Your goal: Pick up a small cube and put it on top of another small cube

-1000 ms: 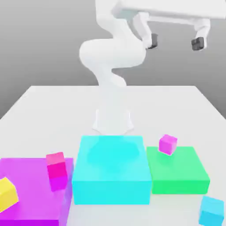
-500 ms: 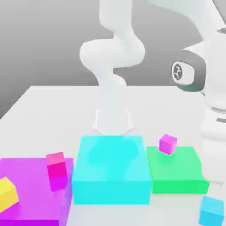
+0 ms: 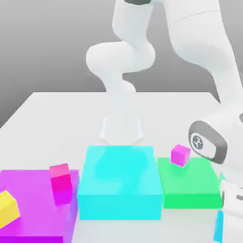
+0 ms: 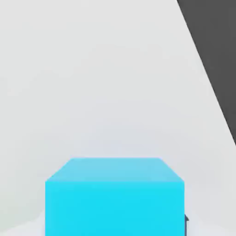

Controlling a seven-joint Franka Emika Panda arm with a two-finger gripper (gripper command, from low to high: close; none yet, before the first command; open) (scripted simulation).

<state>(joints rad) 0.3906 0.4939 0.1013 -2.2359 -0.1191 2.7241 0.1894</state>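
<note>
Glossy white arm (image 3: 124,57) — grey joint cap (image 3: 209,142)

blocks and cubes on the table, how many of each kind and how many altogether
Big flat blocks: 3 — magenta block, large cyan block, green block.
Small cubes: 5 — yellow cube, hot-pink cube, purple-magenta cube under it, violet-magenta cube, small cyan cube, mostly behind the arm in the exterior view.
Total: 8
</note>
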